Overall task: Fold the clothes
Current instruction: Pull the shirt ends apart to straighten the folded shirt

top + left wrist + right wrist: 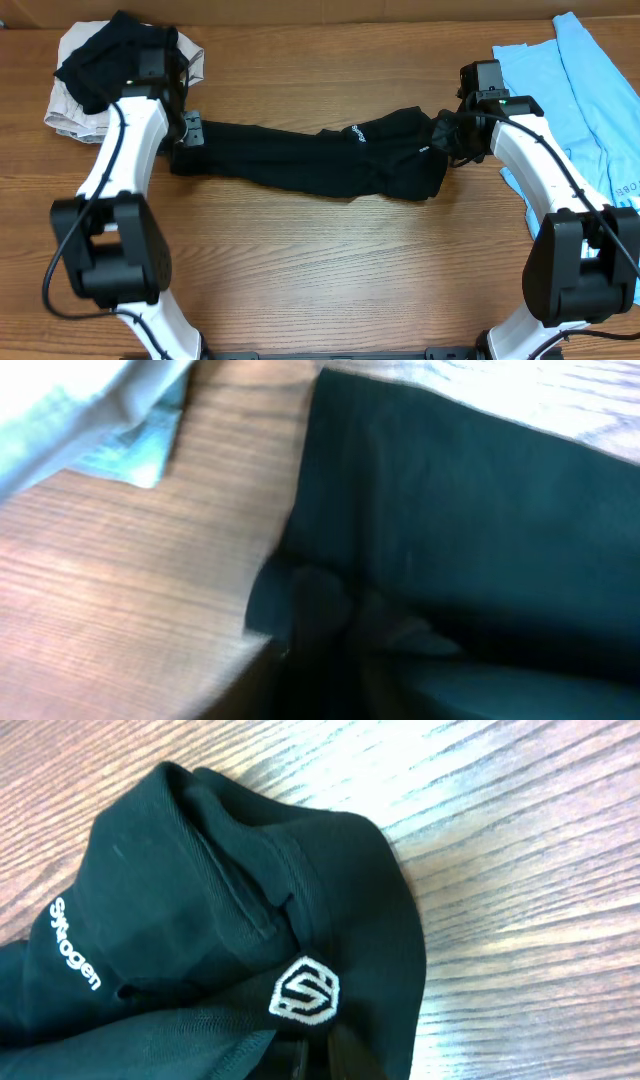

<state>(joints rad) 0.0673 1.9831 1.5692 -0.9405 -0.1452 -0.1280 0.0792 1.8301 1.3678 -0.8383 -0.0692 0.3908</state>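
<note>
A long black garment (pixel 310 160) lies bunched across the middle of the table, stretched between my two grippers. My left gripper (pixel 190 133) is at its left end. In the left wrist view the black cloth (pixel 450 510) fills the right part of the frame and the gripper (pixel 325 680) is a dark blur, so its jaws cannot be read. My right gripper (pixel 452 135) is shut on the garment's right end. In the right wrist view the cloth (pixel 200 890) is pinched in the gripper (pixel 318 1058) just below a white hexagon logo (pixel 305 990). A light-blue tee (pixel 580 90) lies at the far right.
A pile sits at the back left, with a black piece (pixel 115 55) on top of beige cloth (pixel 70 105). Pale cloth from it (pixel 80 410) shows beside my left gripper. Bare wooden tabletop (pixel 330 270) lies in front of the garment.
</note>
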